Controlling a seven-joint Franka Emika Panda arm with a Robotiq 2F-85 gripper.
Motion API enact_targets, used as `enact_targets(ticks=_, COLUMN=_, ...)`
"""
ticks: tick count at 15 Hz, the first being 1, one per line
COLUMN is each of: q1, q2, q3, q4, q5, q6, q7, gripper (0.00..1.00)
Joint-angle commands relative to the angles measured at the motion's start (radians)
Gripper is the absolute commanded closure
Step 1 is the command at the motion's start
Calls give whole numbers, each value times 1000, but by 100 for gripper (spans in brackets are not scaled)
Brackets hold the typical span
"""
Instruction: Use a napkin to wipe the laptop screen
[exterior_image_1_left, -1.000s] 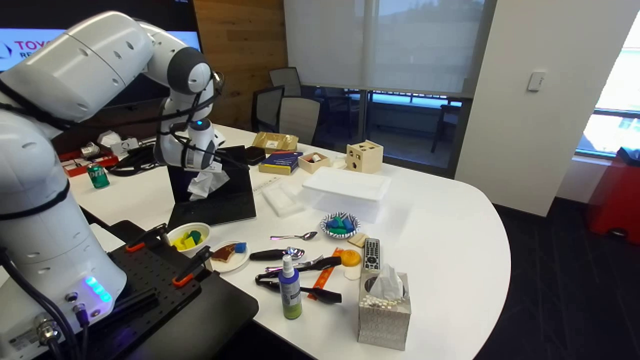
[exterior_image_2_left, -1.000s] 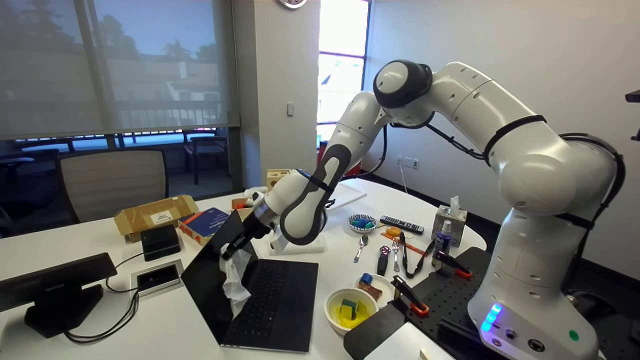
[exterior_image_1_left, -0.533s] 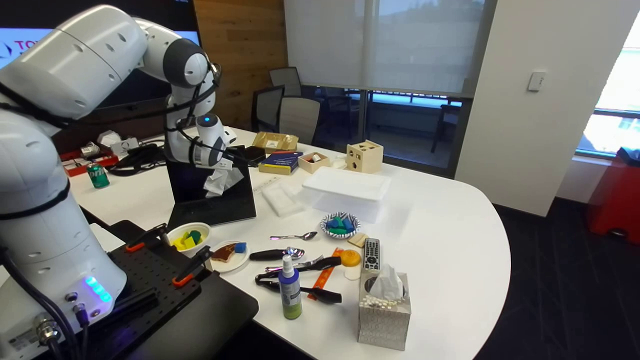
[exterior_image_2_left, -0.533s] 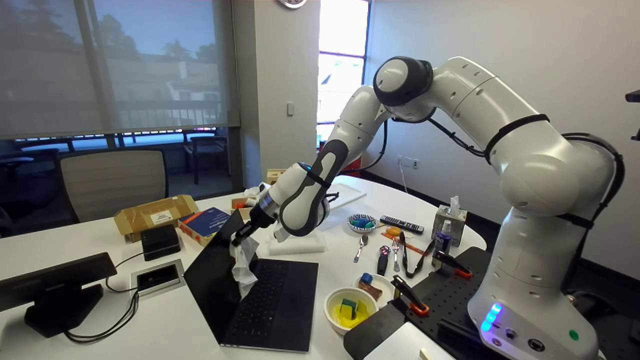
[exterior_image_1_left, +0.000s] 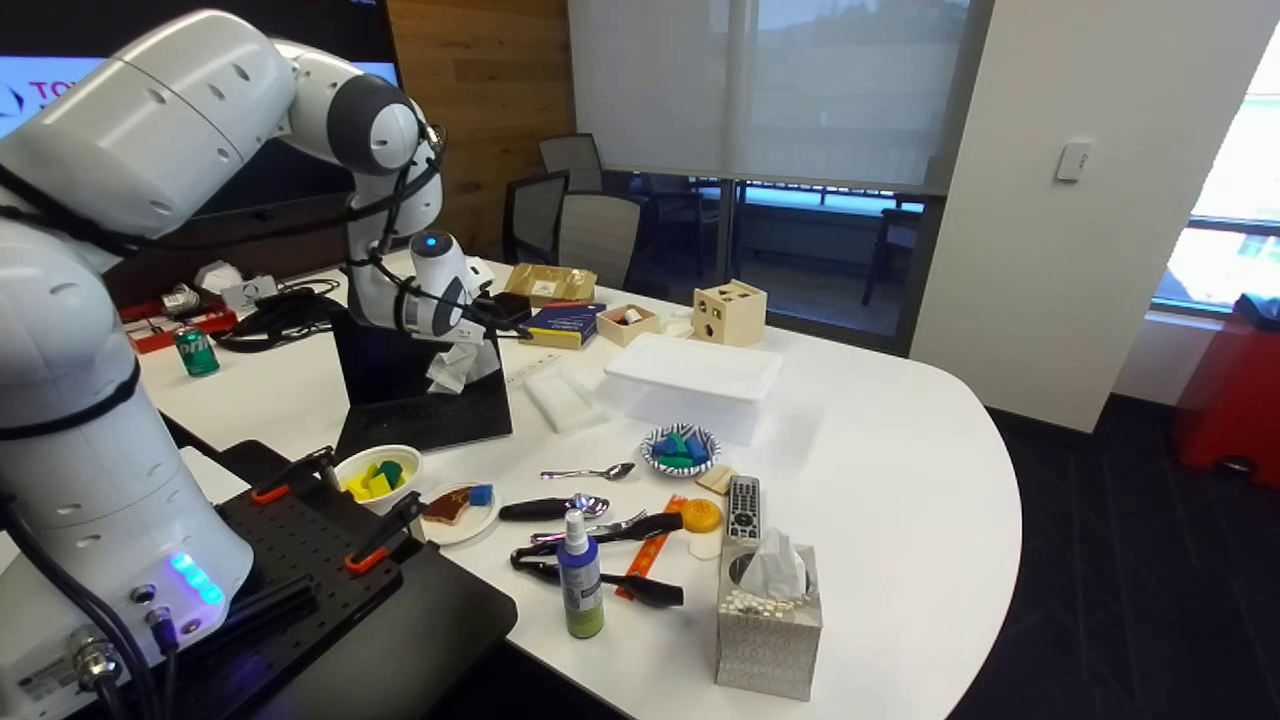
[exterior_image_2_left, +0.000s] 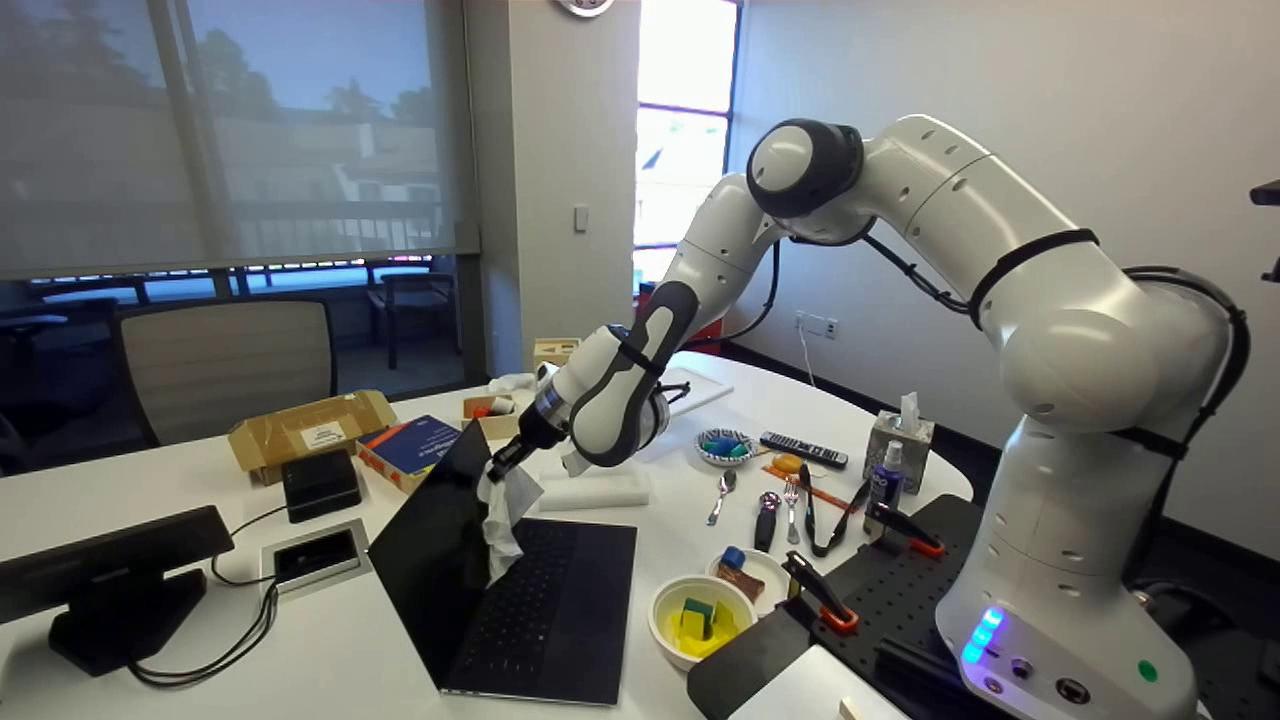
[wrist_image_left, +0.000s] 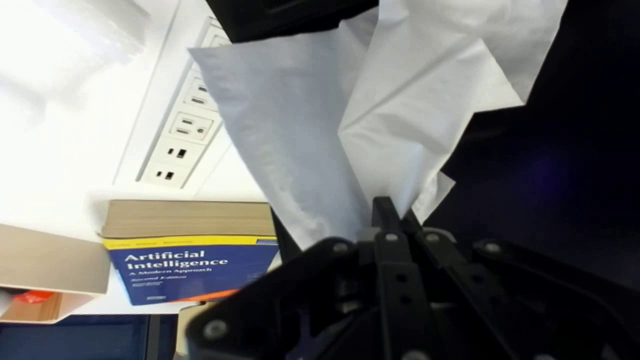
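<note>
Its tips closed together, the hand (wrist_image_left: 392, 212) pinches one end of the napkin (wrist_image_left: 415, 100), the loose folds hanging down in front of the laptop screen (exterior_image_2_left: 425, 560) — whether they touch it I cannot tell. The hand is near the screen's side edge closest to the blue book (wrist_image_left: 190, 270), with most of the screen lying the other way — so the next stroke probably has to run across it, away from the book.
</note>
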Motion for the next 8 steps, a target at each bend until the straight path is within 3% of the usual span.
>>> enact_targets(ticks=1, q1=15, q2=-5, q3=-27, q4=20, q5=37, q6=-15, q7=23, gripper=100)
enact_targets(ticks=8, q1=8, q2=47, q3=-13, q4=107, q5=51, q6=-127, q7=10, gripper=100)
